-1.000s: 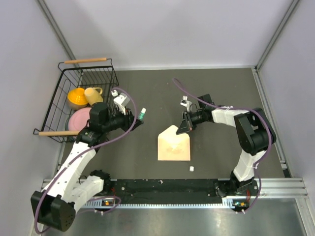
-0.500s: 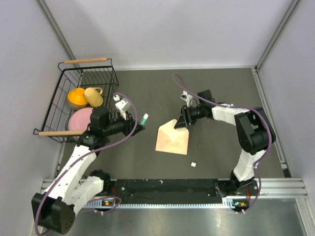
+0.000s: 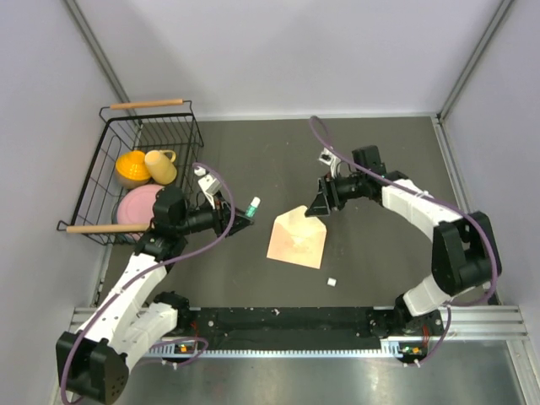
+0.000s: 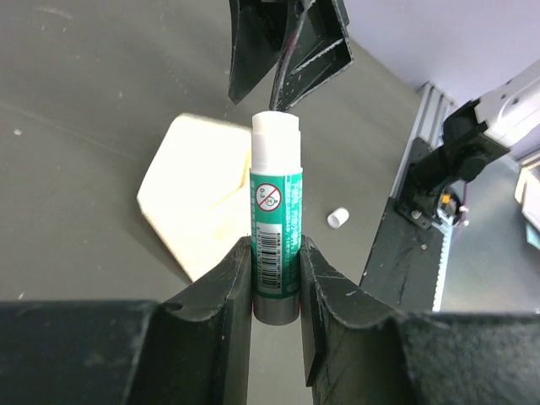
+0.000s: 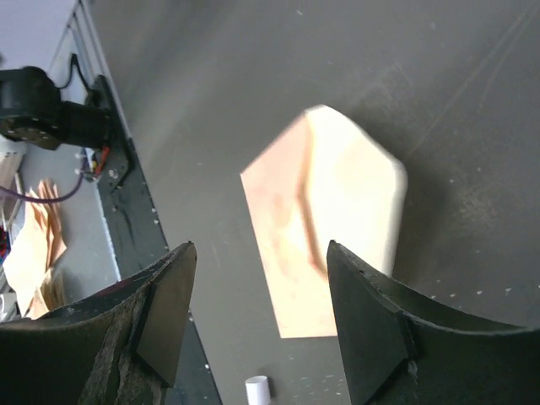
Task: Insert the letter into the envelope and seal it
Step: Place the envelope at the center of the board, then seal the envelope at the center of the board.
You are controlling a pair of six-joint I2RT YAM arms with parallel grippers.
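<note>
Sealing step, likely. Envelope point(image 3: 297, 240) flat mid-scene, flap point(image 3: 295, 219) open toward far side. Left gripper point(image 4: 276, 253) clamps uncapped glue stick point(image 4: 275, 194); right gripper point(image 5: 260, 246) spread, empty, over flap. Next: glue tip to flap edge.

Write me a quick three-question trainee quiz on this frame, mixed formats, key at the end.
1. True or false: the left gripper is shut on the glue stick.
2. Where is the envelope? A: inside the wire basket. B: lying on the table, held by neither arm. C: pinched in the left gripper.
3. Fill the gap: the jaws of the right gripper stand ____ with nothing between them.

Key: 1 true; 2 B; 3 open.
</note>
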